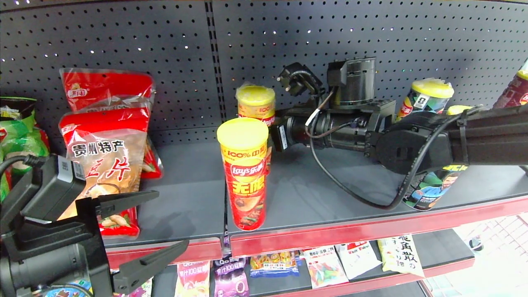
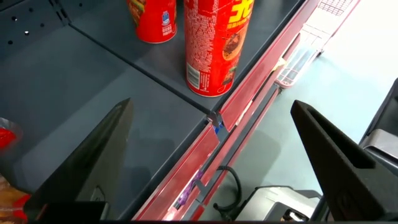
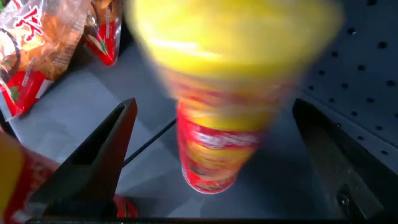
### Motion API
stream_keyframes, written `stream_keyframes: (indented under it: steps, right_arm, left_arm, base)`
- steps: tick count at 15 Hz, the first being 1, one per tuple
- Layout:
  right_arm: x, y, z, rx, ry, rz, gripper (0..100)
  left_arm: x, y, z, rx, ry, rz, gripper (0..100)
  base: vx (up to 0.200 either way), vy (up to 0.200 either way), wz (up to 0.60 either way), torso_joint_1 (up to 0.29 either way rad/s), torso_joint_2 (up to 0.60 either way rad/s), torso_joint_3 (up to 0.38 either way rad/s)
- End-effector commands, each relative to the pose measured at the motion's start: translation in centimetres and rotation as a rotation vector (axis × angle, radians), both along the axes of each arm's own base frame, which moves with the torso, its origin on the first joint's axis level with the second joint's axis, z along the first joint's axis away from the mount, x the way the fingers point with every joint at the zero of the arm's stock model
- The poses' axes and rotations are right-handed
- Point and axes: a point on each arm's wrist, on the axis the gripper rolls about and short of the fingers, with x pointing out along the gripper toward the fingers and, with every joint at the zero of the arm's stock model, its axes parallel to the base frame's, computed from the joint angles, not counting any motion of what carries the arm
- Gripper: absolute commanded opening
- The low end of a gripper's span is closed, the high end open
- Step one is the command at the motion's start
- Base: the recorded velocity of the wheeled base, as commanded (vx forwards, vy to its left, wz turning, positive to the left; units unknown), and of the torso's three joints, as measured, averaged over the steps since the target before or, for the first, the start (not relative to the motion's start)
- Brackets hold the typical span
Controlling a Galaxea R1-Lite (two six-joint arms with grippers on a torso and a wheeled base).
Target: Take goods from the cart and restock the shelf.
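Two tall red chip cans with yellow plastic lids on dark grey metal shelf [image 1: 185, 198]; rear can [image 3: 230, 124] between spread fingers of right gripper [image 3: 214, 109] (contact unclear). Placing step, likely; next, back out straight, avoiding front can [image 1: 245, 173]; left gripper [image 1: 171, 218] splayed, empty.

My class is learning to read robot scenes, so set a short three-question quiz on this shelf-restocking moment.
1. True or false: the left gripper holds a snack bag.
2. Which chip can stands between the fingers of the right gripper: A the front can, or B the rear can?
3. Fill in: the red snack bags stand to the robot's ___ of both cans.
Key: 1 false; 2 B; 3 left.
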Motion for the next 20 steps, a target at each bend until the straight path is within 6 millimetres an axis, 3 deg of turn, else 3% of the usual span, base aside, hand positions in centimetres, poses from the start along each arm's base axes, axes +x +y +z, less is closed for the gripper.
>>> stream_keyframes:
  steps: [1, 5, 8, 16, 20]
  right_arm:
    - [-0.8, -0.7, 1.0, 0.009, -0.016, -0.007, 100]
    - [-3.0, -2.5, 1.5, 0.001, -0.003, -0.039, 100]
    - [-5.9, -4.7, 1.8, -0.01, 0.015, -0.049, 100]
    - [-11.9, -7.9, 0.7, -0.033, 0.062, -0.041, 100]
    - [-15.4, -10.7, -0.5, -0.049, 0.079, -0.03, 100]
  left_arm:
    - [0.1, -0.1, 0.0, 0.001, 0.002, 0.0, 100]
    - [0.3, -0.1, 0.0, 0.004, 0.006, 0.005, 100]
    - [0.9, -0.3, 0.0, 0.013, 0.014, 0.022, 100]
    - [3.2, -1.1, 0.4, 0.027, 0.022, 0.059, 100]
    - [3.6, -1.3, -0.1, 0.04, 0.046, 0.058, 100]
  base:
    - [0.0, 0.0, 0.0, 0.0, 0.0, 0.0]
    - [0.0, 0.0, 0.0, 0.0, 0.0, 0.0]
    - [0.0, 0.0, 0.0, 0.0, 0.0, 0.0]
    - [0.0, 0.0, 0.0, 0.0, 0.0, 0.0]
    - [0.0, 0.0, 0.0, 0.0, 0.0, 0.0]
